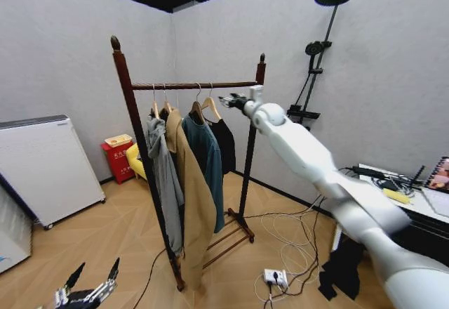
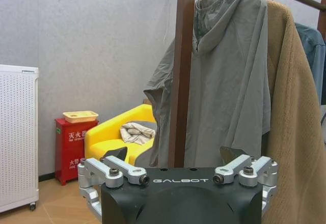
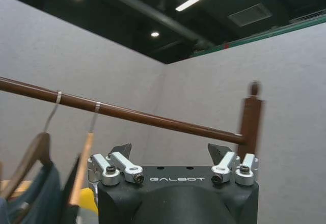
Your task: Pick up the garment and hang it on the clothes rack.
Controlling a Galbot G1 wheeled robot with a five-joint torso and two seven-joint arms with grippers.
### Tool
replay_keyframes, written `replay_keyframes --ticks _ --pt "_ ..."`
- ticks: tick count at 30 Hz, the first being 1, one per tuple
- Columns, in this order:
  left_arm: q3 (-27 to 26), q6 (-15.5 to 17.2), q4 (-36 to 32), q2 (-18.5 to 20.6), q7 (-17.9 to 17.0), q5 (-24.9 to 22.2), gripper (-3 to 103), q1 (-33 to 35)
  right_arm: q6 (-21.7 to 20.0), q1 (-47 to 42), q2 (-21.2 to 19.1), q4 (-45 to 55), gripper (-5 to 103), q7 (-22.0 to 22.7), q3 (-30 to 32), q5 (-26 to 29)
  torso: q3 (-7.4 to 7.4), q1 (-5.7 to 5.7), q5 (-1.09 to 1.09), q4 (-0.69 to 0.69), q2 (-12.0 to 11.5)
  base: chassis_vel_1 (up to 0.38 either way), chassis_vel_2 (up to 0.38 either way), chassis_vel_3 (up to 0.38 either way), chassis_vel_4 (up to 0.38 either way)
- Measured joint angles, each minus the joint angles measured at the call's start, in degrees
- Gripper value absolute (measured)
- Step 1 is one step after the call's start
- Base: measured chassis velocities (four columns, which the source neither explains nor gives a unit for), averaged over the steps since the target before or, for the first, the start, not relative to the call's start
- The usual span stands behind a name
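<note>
Four garments hanging on the tall reddish-brown wooden clothes rack (image 1: pixel 140 130); plain black soft-fabric garment (image 1: pixel 226 144) last in the row, nearest the far post, on a wooden hanger (image 1: pixel 210 107). Long axis vertical, hem down. Probably light, limp, easily bunched; best held by the hanger, not the cloth. Right gripper (image 1: pixel 231 101) raised beside the rail, fingers apart, empty. Left gripper (image 1: pixel 90 291) parked low, fingers spread.

tall dark reddish-brown wooden clothes rack (image 1: pixel 130 98) with knob-topped posts and one rail, standing upright on the floor, plain black soft garment (image 1: pixel 226 144) already hanging on a wooden hanger near the rail's middle, well clear of the right post
</note>
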Motion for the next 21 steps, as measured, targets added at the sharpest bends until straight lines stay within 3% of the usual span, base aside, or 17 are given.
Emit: replay_keyframes --ticks 1,3,4,5,7,8,9,11,12,13,14,15,16,18,19,21 --pt "0.00 0.00 0.00 0.00 0.00 0.00 100 0.00 0.00 0.00 0.00 0.00 82 0.00 0.00 0.00 0.00 0.00 0.00 0.00 0.00 0.000 0.000 0.000 0.000" --pt "0.00 0.00 -0.01 0.00 0.02 0.00 100 0.00 -1.50 -13.64 -10.24 14.42 92 7.08 9.46 2.21 0.01 0.00 0.05 0.04 0.00 0.000 0.000 0.000 0.000" --pt "0.00 0.00 -0.01 0.00 0.02 0.00 100 0.00 -1.50 -13.64 -10.24 14.42 92 7.08 9.46 2.21 0.01 0.00 0.05 0.04 0.00 0.000 0.000 0.000 0.000" --pt "0.00 0.00 -0.01 0.00 0.02 0.00 100 0.01 -1.37 -18.00 -13.36 18.09 97 9.00 12.29 3.16 0.00 0.00 0.05 0.05 0.00 0.000 0.000 0.000 0.000" --pt "0.01 0.00 0.00 0.00 0.01 0.00 100 0.00 -1.51 -32.81 -19.43 26.67 100 12.56 24.55 4.80 -0.01 -0.01 -0.01 0.02 0.01 0.000 0.000 0.000 0.000" --pt "0.00 0.00 0.00 0.00 0.02 0.00 100 0.00 -1.79 -38.36 -20.53 29.59 100 13.71 29.89 4.87 0.00 -0.01 0.03 0.01 0.01 0.000 0.000 0.000 0.000" --pt "0.00 0.00 0.00 0.00 0.02 0.00 100 0.00 -1.79 -38.36 -20.53 29.59 100 13.71 29.89 4.87 0.00 -0.01 0.03 0.01 0.01 0.000 0.000 0.000 0.000" --pt "0.00 0.00 0.00 0.00 0.04 0.00 100 0.00 -2.45 -53.43 -21.56 38.21 100 15.79 45.02 4.84 -0.01 -0.02 -0.02 0.03 0.01 0.000 0.000 0.000 0.000" --pt "0.00 0.00 0.00 0.00 0.04 0.00 100 0.00 -2.45 -53.43 -21.56 38.21 100 15.79 45.02 4.84 -0.01 -0.02 -0.02 0.03 0.01 0.000 0.000 0.000 0.000" --pt "0.00 0.00 0.00 0.00 0.01 0.00 100 0.00 -2.97 -60.97 -20.88 42.41 100 16.54 52.36 4.82 -0.02 -0.02 -0.07 0.05 0.01 0.000 0.000 0.000 0.000" --pt "0.00 0.00 0.00 0.00 0.02 0.00 100 0.00 -2.87 -74.74 -17.40 49.16 100 16.90 63.51 3.95 -0.01 -0.02 -0.04 0.07 0.01 0.000 0.000 0.000 0.000" --pt "0.00 0.00 -0.01 0.00 0.00 0.00 100 0.00 -2.37 -80.11 -15.09 51.64 100 16.90 66.78 3.20 0.00 -0.01 -0.02 0.07 0.01 0.000 0.000 0.000 0.000" --pt "0.00 0.00 -0.01 0.00 0.00 0.00 100 0.00 -2.37 -80.11 -15.09 51.64 100 16.90 66.78 3.20 0.00 -0.01 -0.02 0.07 0.01 0.000 0.000 0.000 0.000" --pt "0.00 0.00 0.00 0.00 -0.01 0.00 100 0.00 0.20 -95.22 -6.43 58.43 100 14.07 72.13 -3.39 0.00 -0.01 0.03 0.05 0.00 0.000 0.000 0.000 0.000" --pt "0.00 0.00 0.00 0.00 -0.01 0.00 100 0.00 0.20 -95.22 -6.43 58.43 100 14.07 72.13 -3.39 0.00 -0.01 0.03 0.05 0.00 0.000 0.000 0.000 0.000" --pt "0.00 0.00 0.00 0.00 0.06 0.00 100 0.00 2.09 -104.94 0.76 61.94 100 10.07 72.44 -11.81 -0.01 -0.02 -0.08 0.05 0.02 0.000 0.000 0.000 0.000"
